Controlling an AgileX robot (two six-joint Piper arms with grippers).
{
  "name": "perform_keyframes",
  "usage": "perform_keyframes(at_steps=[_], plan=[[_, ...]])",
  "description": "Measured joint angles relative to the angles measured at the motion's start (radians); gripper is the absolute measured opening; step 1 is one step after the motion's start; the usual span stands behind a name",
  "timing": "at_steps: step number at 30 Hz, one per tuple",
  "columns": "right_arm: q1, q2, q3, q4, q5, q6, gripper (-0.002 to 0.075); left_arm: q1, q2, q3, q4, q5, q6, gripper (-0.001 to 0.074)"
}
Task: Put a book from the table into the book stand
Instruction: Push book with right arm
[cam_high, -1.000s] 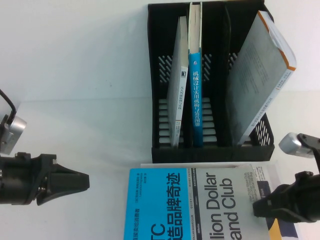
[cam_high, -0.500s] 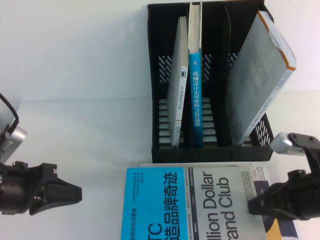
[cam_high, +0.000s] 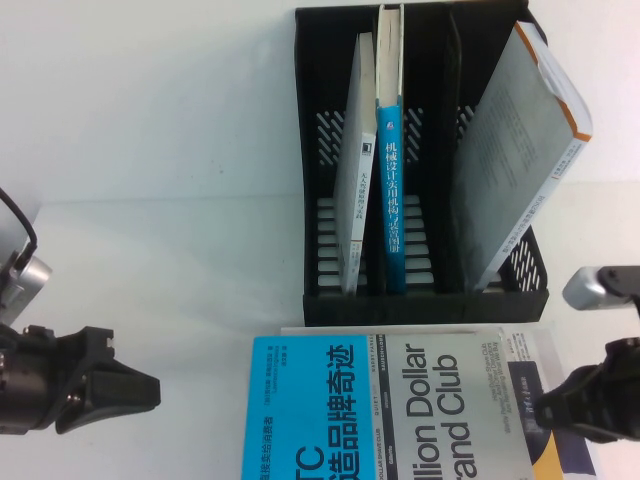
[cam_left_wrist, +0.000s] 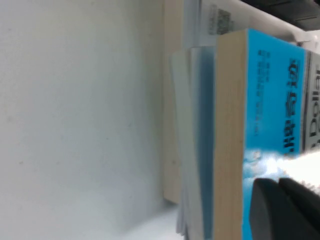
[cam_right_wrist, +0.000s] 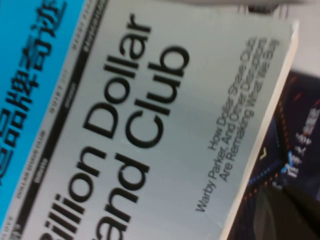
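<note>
Book (cam_high: 400, 405) is seen flat on the table (cam_high: 150, 150), before the book stand (cam_high: 420, 300), unheld. Left end effector (cam_high: 150, 390) is clenched, empty, beside it; right end effector (cam_high: 545, 410) state cannot be told. Approach step is judged; opening and gripping come next.

The book (cam_high: 400, 405) at the lower middle of the high view is showing a cover half bright blue with black Chinese characters, half grey with black lettering. The table (cam_high: 150, 150) is lying plain white around it. The book stand (cam_high: 335, 130) at the upper right is showing black, with slanted perforations. Inside, a blue-spined book (cam_high: 391, 195) is carrying white characters, and a grey-covered book (cam_high: 520, 150) is showing an orange edge. Both the left gripper (cam_high: 140, 388) and right gripper (cam_high: 560, 405) are showing black.
</note>
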Motion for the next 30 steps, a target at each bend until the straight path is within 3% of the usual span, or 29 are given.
perform_keyframes(at_steps=[4, 12, 21, 25, 30], plan=[[0.000, 0.067, 0.002, 0.065, 0.013, -0.034, -0.0003, 0.000, 0.000, 0.000, 0.055, -0.014, -0.019, -0.0004], [0.000, 0.190, -0.002, 0.345, 0.096, -0.264, -0.0003, 0.000, 0.010, 0.000, 0.116, -0.062, -0.054, -0.0004], [-0.002, 0.217, -0.004, 0.403, 0.120, -0.304, -0.0003, 0.000, 0.106, 0.000, 0.109, -0.076, -0.056, 0.0009], [-0.002, 0.217, -0.004, 0.403, 0.122, -0.305, -0.0003, 0.000, 0.157, 0.000, 0.069, -0.076, -0.054, 0.0109], [-0.002, 0.219, -0.004, 0.403, 0.122, -0.306, -0.0003, 0.000, 0.171, 0.000, 0.015, -0.072, -0.025, 0.0330]])
